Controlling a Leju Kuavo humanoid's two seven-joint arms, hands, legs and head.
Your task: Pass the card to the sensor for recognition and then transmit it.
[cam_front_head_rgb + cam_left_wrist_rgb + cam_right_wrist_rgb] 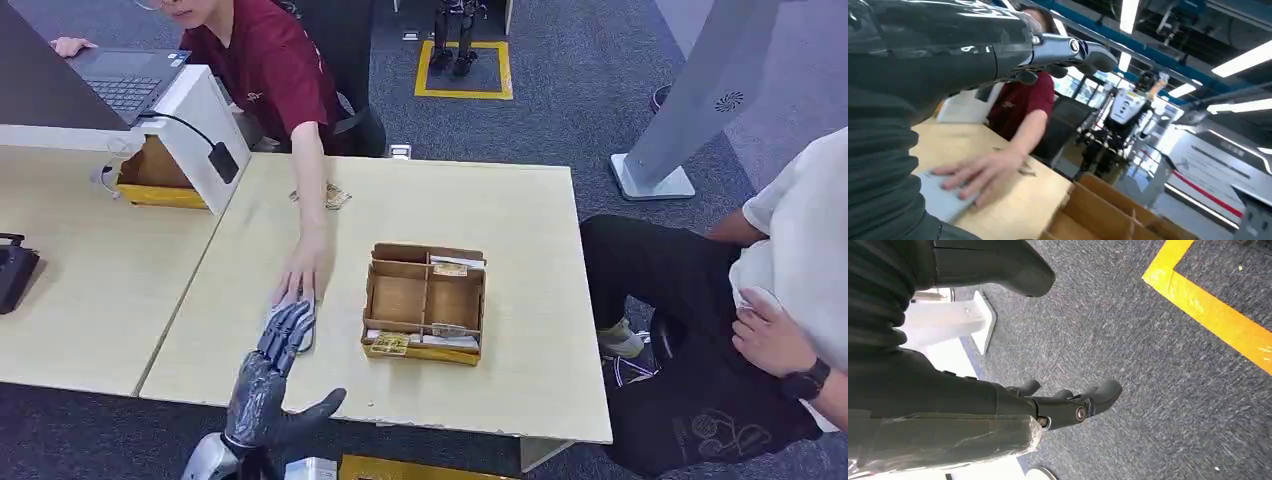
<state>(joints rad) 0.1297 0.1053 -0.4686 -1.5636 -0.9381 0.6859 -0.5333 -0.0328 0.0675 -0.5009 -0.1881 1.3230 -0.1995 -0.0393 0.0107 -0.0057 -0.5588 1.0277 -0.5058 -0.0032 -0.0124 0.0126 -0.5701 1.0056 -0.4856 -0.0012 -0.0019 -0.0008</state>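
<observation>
- The robot's dark grey left hand (280, 360) is reaching out flat over the pale wooden table (520, 220), just to the left of the brown cardboard box with little compartments (425, 300)
- Its fingers (290, 325) are lying stretched out and a bit apart, with the thumb sticking out toward the box, and they are gripping nothing
- The flat grey sensor (940, 200) is lying on the table just left of the box, and the fingertips are hovering over its near edge
- A person in a dark red shirt (265, 65) is sitting behind the table, far back from the box, and is pressing a hand (300, 270) down on the far end of the sensor
- The robot's right hand (1068, 405) is hanging over grey carpet (1158, 390) near a yellow floor line (1213, 315), fingers loosely bent and holding nothing
- A second person in a white top (800, 230) is sitting to the right of the box, past the table edge
- A white slanted stand with a black cable (205, 125) is standing far left of the box, toward the back
</observation>
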